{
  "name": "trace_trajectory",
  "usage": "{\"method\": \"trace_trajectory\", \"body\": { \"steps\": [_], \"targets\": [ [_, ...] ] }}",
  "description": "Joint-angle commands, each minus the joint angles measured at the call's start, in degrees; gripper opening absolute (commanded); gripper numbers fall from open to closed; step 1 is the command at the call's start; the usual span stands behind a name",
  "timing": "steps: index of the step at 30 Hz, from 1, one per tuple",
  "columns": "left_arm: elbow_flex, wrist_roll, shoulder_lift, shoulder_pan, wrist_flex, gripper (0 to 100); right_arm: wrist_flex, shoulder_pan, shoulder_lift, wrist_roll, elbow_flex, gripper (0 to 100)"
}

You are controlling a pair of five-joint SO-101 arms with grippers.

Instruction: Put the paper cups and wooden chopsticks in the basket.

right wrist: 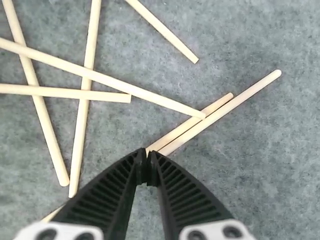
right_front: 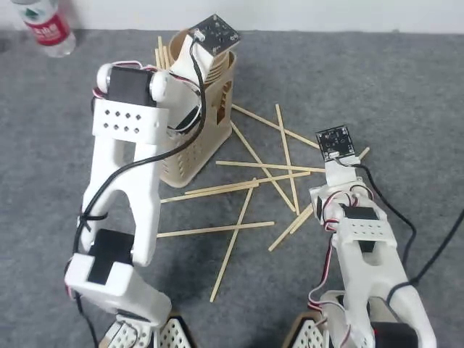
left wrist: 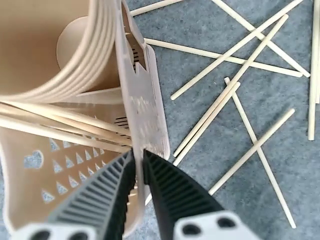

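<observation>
A beige slotted basket [right_front: 190, 148] stands at the back of the grey mat. It holds stacked paper cups [left wrist: 55, 45] and several wooden chopsticks [left wrist: 60, 127]. My left gripper [left wrist: 138, 152] is shut on the basket's wall [left wrist: 142, 107], with the thin rim between its fingers. Several more chopsticks [right_front: 250, 185] lie crossed on the mat between the arms. My right gripper [right wrist: 147, 152] points down at the mat, shut, right over a pair of chopsticks [right wrist: 220, 110] lying side by side. One of the pair runs on beneath its fingers.
A plastic bottle [right_front: 45, 25] lies at the back left corner. The left arm's white links [right_front: 123, 188] tower beside the basket. Bare mat stretches to the right and behind the right arm [right_front: 366, 246].
</observation>
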Motion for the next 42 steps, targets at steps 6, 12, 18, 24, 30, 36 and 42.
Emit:
{"method": "trace_trajectory", "body": {
  "steps": [6, 12, 18, 24, 30, 36, 42],
  "targets": [
    [-1.89, -1.32, -4.22, -5.89, 0.88, 19, -0.84, -0.13, -1.45, 0.70, -0.44, 0.9],
    [-11.12, -2.29, -13.01, -6.24, 1.76, 19, -0.84, -0.13, -1.45, 0.70, -0.44, 0.9],
    [1.45, -2.55, -26.37, 6.42, 1.93, 19, -0.57, -0.13, -1.45, 0.70, -0.44, 0.9],
    [22.99, -5.71, -31.82, 19.43, 1.67, 19, -0.40, 0.04, -1.54, 0.70, -0.44, 0.9],
    [38.64, -10.46, -31.82, 22.24, -6.95, 19, -0.48, 4.53, -2.15, -0.26, -0.79, 0.8],
    [56.75, -11.08, -31.82, 20.66, -26.99, 19, -0.66, 12.00, -4.97, -8.18, -1.49, 0.8],
    [65.54, -14.59, -31.38, 19.60, -39.03, 19, -1.01, 16.13, -10.51, -13.98, 0.88, 0.8]
  ]
}}
